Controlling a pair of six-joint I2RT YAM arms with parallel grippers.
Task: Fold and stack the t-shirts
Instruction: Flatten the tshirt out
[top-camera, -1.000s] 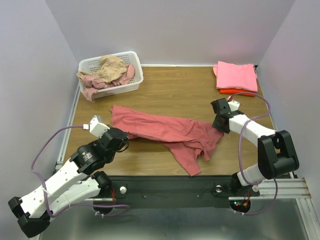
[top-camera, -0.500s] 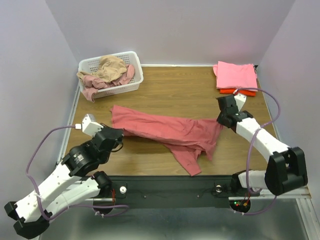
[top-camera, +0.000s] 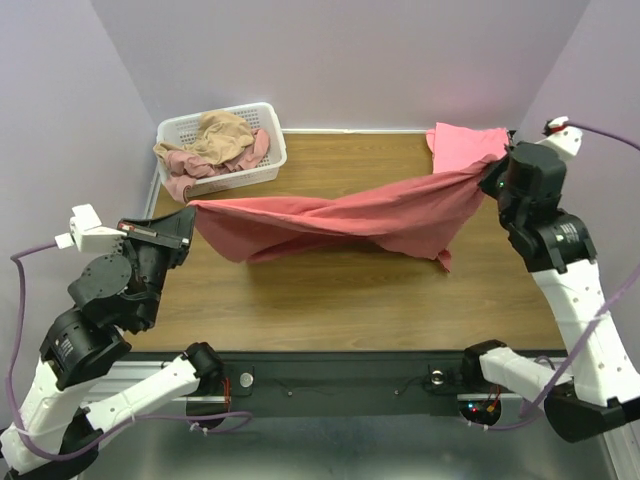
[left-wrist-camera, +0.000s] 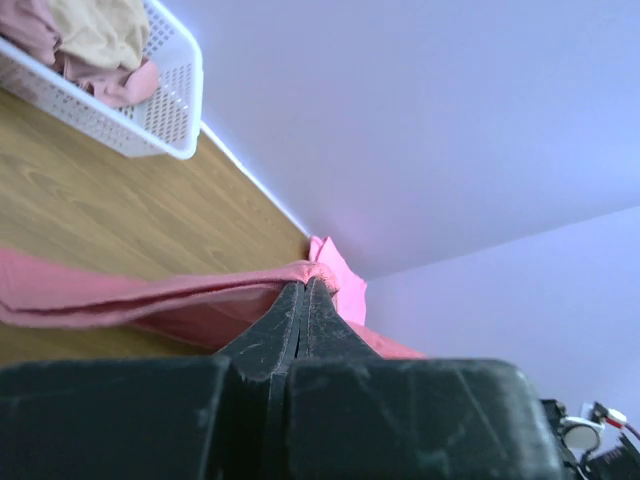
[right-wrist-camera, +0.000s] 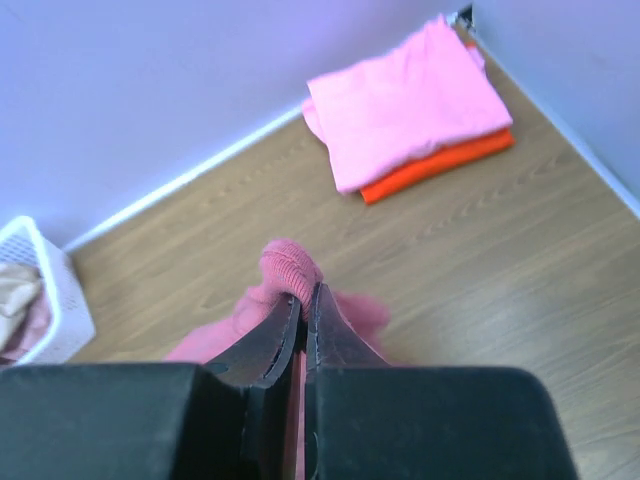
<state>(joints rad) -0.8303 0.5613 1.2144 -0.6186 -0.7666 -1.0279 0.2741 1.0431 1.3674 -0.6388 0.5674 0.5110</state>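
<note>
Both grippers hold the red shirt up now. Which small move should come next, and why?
Probably lower both ends together, keeping tension, to lay the dusty red cotton t-shirt flat on the wooden table: it hangs twisted between the left gripper and right gripper.

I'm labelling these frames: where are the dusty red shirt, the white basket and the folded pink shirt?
dusty red shirt (top-camera: 340, 222), top view, middle of the cloth.
white basket (left-wrist-camera: 165, 95), left wrist view, lattice side wall.
folded pink shirt (right-wrist-camera: 405, 100), right wrist view, top face.
</note>
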